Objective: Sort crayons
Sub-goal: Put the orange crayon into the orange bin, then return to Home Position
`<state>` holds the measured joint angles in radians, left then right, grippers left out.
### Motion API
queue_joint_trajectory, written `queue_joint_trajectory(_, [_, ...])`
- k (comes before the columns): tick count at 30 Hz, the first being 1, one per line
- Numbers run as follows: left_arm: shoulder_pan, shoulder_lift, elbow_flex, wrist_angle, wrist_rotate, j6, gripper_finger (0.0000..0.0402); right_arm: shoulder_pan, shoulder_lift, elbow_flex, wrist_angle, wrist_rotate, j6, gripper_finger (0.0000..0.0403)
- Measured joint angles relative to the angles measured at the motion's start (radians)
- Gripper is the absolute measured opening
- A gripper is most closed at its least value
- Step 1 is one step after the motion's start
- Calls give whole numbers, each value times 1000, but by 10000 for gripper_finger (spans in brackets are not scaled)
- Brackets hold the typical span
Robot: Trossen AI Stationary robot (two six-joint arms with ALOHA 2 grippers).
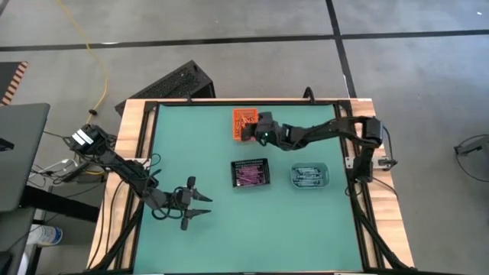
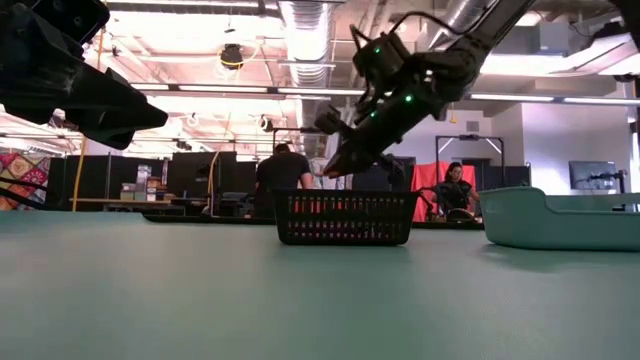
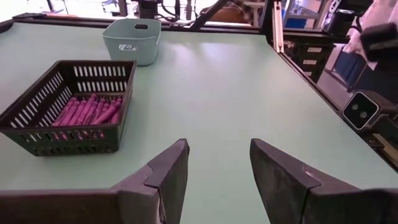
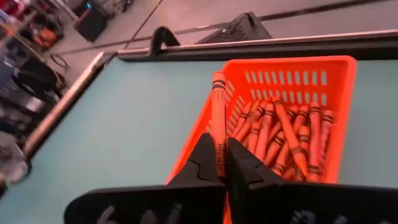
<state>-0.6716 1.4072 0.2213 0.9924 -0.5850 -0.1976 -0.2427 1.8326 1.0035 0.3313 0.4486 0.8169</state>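
Note:
An orange crayon [image 4: 218,112] sticks out ahead of my right gripper [image 4: 216,148], which is shut on it above the near edge of the orange bin [image 4: 341,81]. Several orange crayons [image 4: 292,134] lie in that bin. In the high view this gripper [image 1: 252,131] hovers at the orange bin [image 1: 239,116] at the table's far middle. Purple crayons [image 3: 87,112] fill the black mesh bin [image 3: 37,140], and bluish crayons [image 1: 307,175] lie in the teal bin [image 1: 325,182]. My left gripper [image 3: 219,168] waits open over the table's near left [image 1: 203,205]. My right gripper pinches the orange crayon near its back end [image 4: 219,157] between its two fingertips. The crayon runs on along the fingers and juts out past them. It is lifted clear, its free end [image 4: 218,78] over the bin's corner.
The three bins stand in the table's middle and far part: the orange one behind, the black mesh one [image 1: 250,173] and the teal one side by side nearer. Bare green table [image 1: 252,237] lies toward the near edge. People sit in the room beyond [image 2: 280,170].

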Motion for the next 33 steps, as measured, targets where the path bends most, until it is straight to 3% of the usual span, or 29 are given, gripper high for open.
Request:
queue_joint_trajectory(15, [0, 0, 0, -16, 2, -32, 162, -30, 38, 33, 37, 6, 32, 72])
queue_joint_trajectory(22, [0, 0, 0, -16, 2, -34, 162, -30, 24, 33, 22, -34, -34, 110])
queue_joint_trajectory(28, [0, 0, 0, -16, 3, -35, 162, -29, -85, 33, 5, -156, -200, 131])
queue_joint_trajectory(33, [0, 0, 0, -14, 5, -47, 162, 20, -251, 33, -168, -228, -353, 130])
